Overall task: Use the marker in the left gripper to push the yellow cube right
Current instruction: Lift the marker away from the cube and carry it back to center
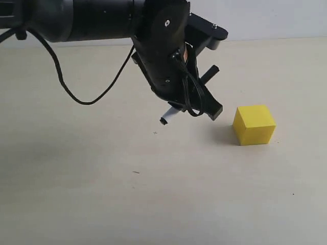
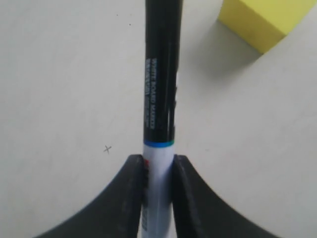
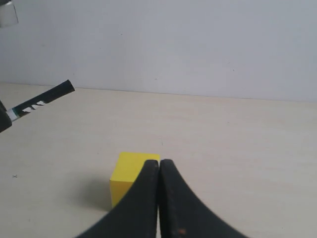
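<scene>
Yellow cube (image 1: 254, 124) untouched, marker (image 2: 161, 74) pinched

On the pale table (image 1: 76, 194), the cube rests right of centre in the exterior view. The left gripper (image 2: 157, 166) pinches the marker's white barrel and hangs just left of the cube, apart from it. The right gripper (image 3: 159, 166) has its fingers pressed flat against each other.

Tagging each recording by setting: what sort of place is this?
Probably a robot lab bench: plain beige tabletop, blank white wall, and a yellow cube and a marker in the left gripper.
</scene>
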`<state>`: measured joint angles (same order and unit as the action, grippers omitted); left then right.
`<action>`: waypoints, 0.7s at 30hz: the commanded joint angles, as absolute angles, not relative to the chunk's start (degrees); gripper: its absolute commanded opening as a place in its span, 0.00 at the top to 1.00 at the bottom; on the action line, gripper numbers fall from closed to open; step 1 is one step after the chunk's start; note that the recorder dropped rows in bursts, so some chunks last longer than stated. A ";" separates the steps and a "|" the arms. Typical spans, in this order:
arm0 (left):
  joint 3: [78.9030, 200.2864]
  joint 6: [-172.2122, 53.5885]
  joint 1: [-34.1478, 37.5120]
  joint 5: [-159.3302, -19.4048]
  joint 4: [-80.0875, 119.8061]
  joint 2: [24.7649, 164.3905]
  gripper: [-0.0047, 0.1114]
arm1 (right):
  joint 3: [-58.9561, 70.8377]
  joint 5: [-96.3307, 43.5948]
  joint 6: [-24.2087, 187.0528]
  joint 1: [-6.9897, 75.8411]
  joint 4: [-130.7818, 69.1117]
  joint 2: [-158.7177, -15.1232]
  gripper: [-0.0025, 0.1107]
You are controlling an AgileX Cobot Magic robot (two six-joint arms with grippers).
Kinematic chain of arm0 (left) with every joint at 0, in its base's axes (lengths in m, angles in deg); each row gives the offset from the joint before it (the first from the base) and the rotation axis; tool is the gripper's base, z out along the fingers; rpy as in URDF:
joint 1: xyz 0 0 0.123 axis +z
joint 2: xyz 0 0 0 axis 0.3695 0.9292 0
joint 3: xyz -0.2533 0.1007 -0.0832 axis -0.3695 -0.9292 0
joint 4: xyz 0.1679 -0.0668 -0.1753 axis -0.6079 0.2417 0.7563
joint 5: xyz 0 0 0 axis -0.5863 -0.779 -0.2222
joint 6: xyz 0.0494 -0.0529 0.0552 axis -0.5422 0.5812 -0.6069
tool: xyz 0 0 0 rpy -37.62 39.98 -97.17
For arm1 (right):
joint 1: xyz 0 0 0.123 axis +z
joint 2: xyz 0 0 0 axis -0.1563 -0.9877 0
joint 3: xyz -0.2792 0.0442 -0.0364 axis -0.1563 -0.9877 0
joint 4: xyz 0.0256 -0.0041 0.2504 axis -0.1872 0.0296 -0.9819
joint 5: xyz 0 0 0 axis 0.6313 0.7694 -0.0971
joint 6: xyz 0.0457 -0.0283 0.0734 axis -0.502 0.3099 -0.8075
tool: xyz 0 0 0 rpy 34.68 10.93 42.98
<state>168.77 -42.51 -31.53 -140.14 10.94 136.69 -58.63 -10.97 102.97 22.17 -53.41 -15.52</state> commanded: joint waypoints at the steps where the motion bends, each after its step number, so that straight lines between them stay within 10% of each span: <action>1: 169.05 -38.09 -31.41 -144.34 11.74 134.65 0.96 | -58.96 -11.21 103.15 21.89 -53.36 -15.12 0.98; 21: 167.71 -18.29 -31.41 -152.52 13.26 132.36 0.96 | -58.96 -11.21 103.15 21.89 -53.36 -15.12 0.98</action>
<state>168.52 -22.61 -31.53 -152.88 12.92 133.00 -58.63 -10.97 102.97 22.17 -53.41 -15.52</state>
